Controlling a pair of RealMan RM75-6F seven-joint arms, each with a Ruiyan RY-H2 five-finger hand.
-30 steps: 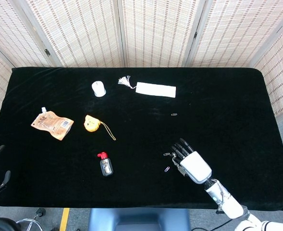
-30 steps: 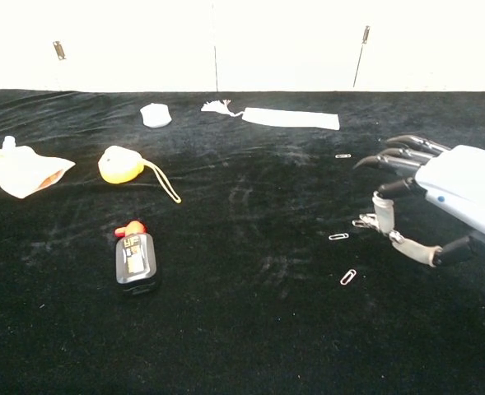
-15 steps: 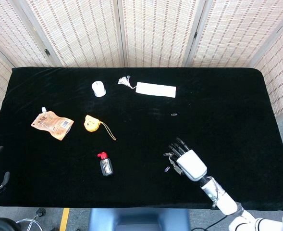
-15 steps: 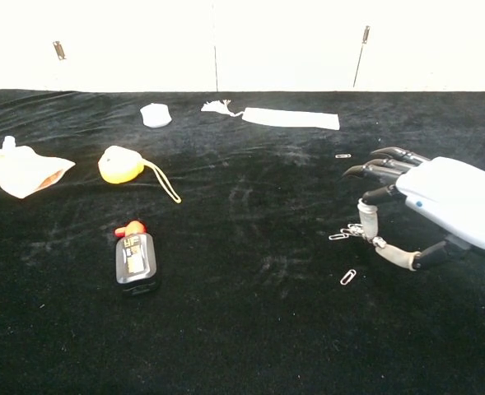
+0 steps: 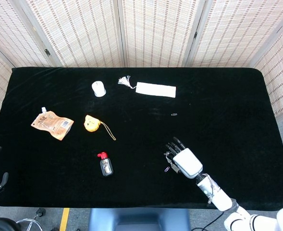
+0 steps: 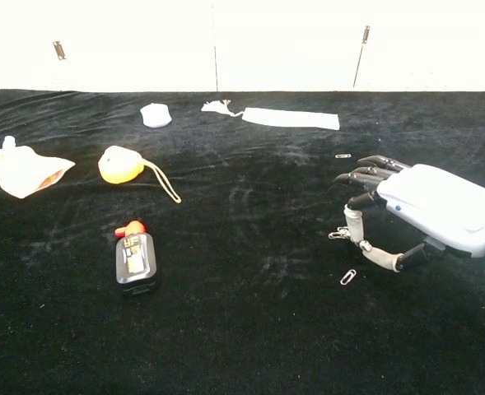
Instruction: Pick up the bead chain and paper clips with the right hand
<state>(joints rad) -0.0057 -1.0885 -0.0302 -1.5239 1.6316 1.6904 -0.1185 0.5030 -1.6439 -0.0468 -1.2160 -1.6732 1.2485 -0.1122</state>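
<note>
On the black desk (image 5: pixel 227 106), right of the small dark bottle (image 6: pixel 134 259), the right hand (image 6: pixel 423 210) hovers low with its thumb and index finger pinched together, holding a small cluster of clips. The bead chain with clips (image 6: pixel 338 234) is held at its fingertips, one paper clip (image 6: pixel 348 276) just nearer, another paper clip (image 6: pixel 342 155) farther back

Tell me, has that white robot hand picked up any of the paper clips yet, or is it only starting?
Some clips look picked up already. The right hand hangs low over the black table, its thumb and index finger pinched on a small cluster of clips and chain. One paper clip lies nearer the front and another farther back, both untouched.
</note>
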